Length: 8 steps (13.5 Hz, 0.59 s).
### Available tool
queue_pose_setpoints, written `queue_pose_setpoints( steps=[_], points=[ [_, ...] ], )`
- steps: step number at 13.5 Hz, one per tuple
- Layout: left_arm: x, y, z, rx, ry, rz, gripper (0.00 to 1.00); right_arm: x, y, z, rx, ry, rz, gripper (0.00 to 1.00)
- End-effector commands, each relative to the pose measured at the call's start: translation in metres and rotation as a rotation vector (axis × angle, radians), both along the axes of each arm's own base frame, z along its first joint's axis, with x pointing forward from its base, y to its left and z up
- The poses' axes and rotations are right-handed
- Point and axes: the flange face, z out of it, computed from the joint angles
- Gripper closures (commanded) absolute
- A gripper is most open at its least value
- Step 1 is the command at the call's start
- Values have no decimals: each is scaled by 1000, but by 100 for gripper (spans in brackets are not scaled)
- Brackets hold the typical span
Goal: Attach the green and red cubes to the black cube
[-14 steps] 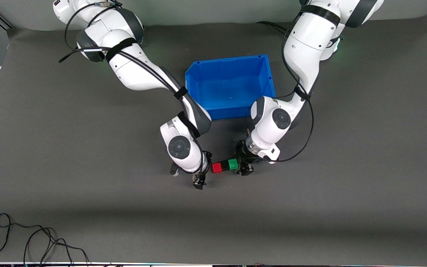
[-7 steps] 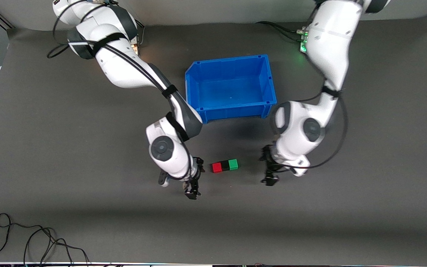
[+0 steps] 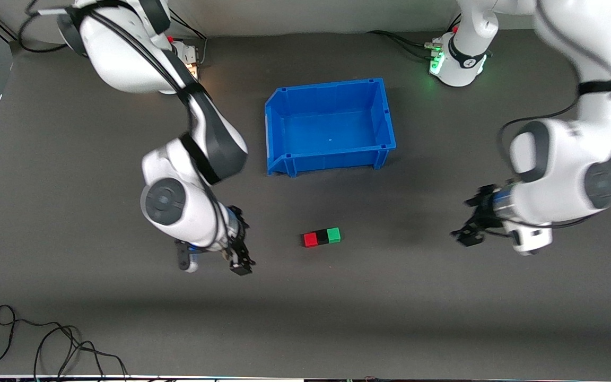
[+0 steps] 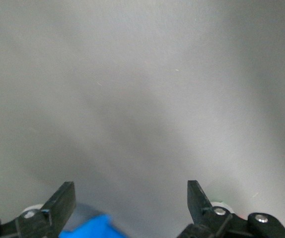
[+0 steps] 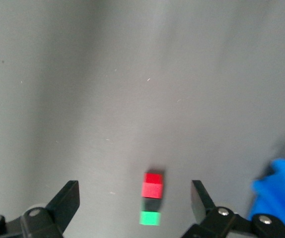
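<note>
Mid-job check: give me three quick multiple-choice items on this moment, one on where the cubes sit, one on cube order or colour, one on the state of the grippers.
1. Where is the row of cubes?
A. in the blue bin
B. on the table, nearer the front camera than the bin
C. in the right gripper

2. Which cube is in the middle of the row?
A. black
B. red
C. green

3. How are the two grippers?
A. both shut on cubes
B. one open, one shut
C. both open, holding nothing

Key: 1 B, the red cube, black cube and green cube lie on the table below the blue bin. 2 A, black sits between the colours. 3 C, the left gripper and right gripper hang over bare table.
</note>
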Motion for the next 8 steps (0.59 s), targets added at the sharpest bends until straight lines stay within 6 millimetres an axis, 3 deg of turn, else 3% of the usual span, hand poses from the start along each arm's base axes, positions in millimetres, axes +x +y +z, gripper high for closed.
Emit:
queue_pose_setpoints(
  steps=[1,4,8],
  points=[
    [-14,60,46,-74,-15,-297,0,-18,-54,59,-21,58,191,1],
    [-13,86,90,-74,-98,-578,0,-35,-110,105,-37,119,352,1],
    [-38,90,143,36,-133,-806,0,-64,-167,138,-76,157,607,1]
  ],
)
